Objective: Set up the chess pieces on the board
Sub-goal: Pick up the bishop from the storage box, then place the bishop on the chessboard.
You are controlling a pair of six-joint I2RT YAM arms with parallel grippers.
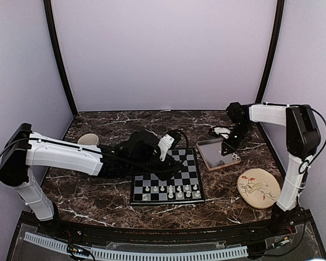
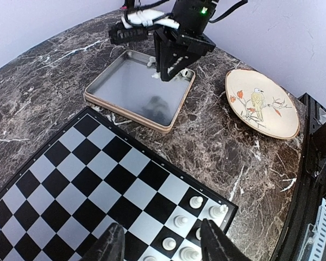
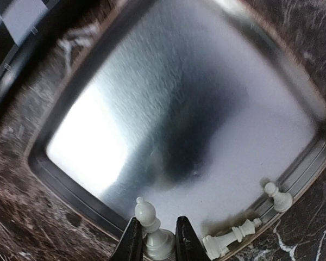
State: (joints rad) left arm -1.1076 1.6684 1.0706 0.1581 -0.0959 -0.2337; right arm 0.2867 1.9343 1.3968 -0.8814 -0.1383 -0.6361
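On the board (image 1: pixel 152 173), some chess pieces (image 1: pixel 171 190) are set in two near rows. In the tray (image 3: pixel 152 109), a piece (image 3: pixel 148 213) lying on its side is pinched by the right gripper (image 3: pixel 155 239); two more are left there. The left gripper (image 2: pixel 160 244) is held half open, empty, above the board.

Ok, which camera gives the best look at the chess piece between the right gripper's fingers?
Right wrist: the white bishop shows close up, pinched by the right gripper at the rim of the tray. The left wrist view shows only white specks around that gripper, and in the top external view I cannot make it out.
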